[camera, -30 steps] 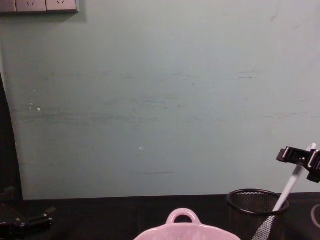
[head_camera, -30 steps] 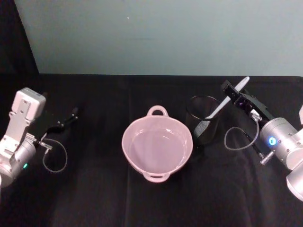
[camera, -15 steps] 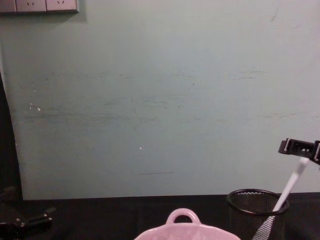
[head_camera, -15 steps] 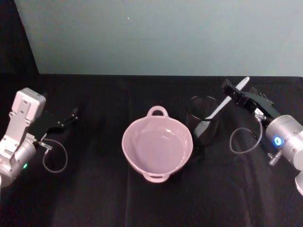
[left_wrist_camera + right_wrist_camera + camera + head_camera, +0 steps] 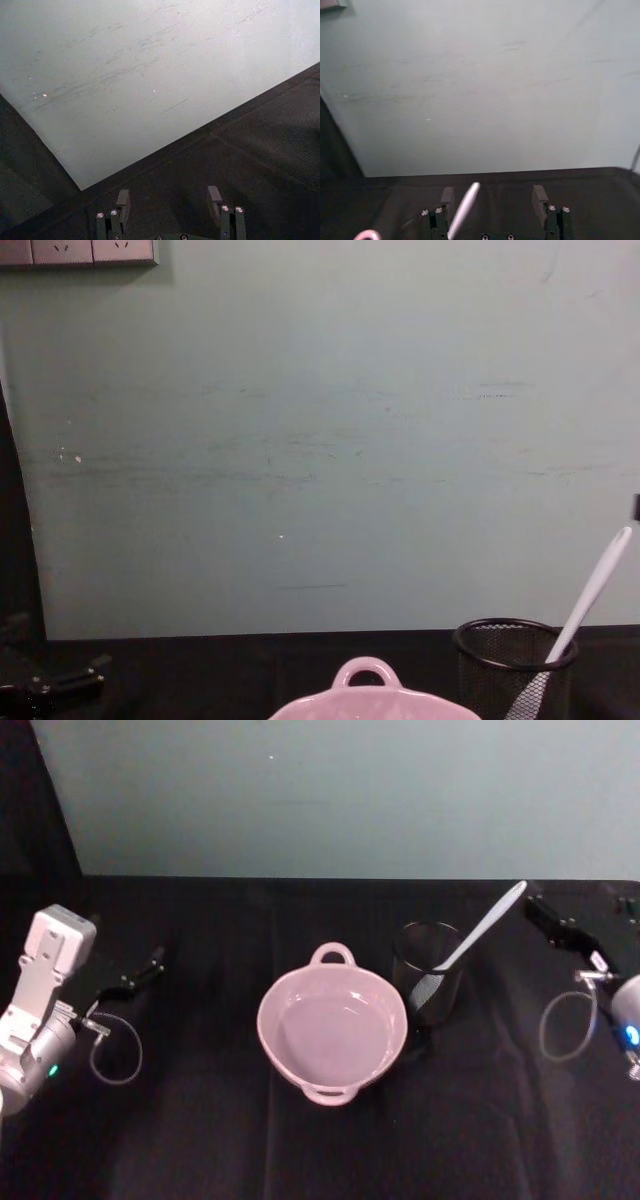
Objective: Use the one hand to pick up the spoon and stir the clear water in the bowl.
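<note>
The pale pink bowl (image 5: 332,1035) holds clear water at the table's middle, and its loop handle (image 5: 365,674) points toward the wall. The white spoon (image 5: 478,932) stands blade-down in a black mesh cup (image 5: 429,986), with its handle leaning up to the right (image 5: 591,598). My right gripper (image 5: 588,915) is open to the right of the handle's end, apart from it. In the right wrist view the spoon (image 5: 464,209) shows ahead of the right gripper (image 5: 492,197), near one finger. My left gripper (image 5: 140,976) rests open at the far left with nothing in it (image 5: 168,200).
A black cloth (image 5: 200,1120) covers the table, which ends at a pale green wall (image 5: 330,800). The mesh cup stands close to the bowl's right rim. Cable loops hang by each wrist (image 5: 565,1025). Wall sockets (image 5: 78,250) sit high at the left.
My right gripper has drawn back to the right, away from the spoon's handle that it was around. The spoon stays leaning in the cup. The left arm has not moved.
</note>
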### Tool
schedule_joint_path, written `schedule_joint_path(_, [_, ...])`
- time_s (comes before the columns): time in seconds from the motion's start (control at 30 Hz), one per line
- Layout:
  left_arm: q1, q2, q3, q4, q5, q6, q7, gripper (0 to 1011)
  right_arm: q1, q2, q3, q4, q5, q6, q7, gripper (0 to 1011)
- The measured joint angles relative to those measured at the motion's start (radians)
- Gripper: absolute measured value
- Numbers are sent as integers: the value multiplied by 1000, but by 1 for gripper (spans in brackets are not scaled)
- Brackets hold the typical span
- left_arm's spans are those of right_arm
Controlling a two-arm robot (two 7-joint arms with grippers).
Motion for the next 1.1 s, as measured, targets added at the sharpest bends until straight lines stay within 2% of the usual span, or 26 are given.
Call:
schedule_joint_path(0.07, [0,0,0,0,0,0,0,1011,-15,7,8,-9,-18,-11,-6,1002])
schedule_joint_path(0.17, [0,0,0,0,0,0,0,1011,-66,27,34,-33,-70,-44,-25,1002])
schedule_joint_path(0.37, [0,0,0,0,0,0,0,1011,-138,45,84,-42,-114,-92,-39,1002])
schedule_joint_path(0.5, [0,0,0,0,0,0,0,1011,-157,33,104,-9,-128,-134,-39,1003])
schedule_joint_path(0.87, [0,0,0,0,0,0,0,1011,-136,-36,99,127,-183,-256,-44,1002])
schedule_joint_path(1.1, [0,0,0,0,0,0,0,1011,-100,-65,83,203,-205,-310,-6,1003])
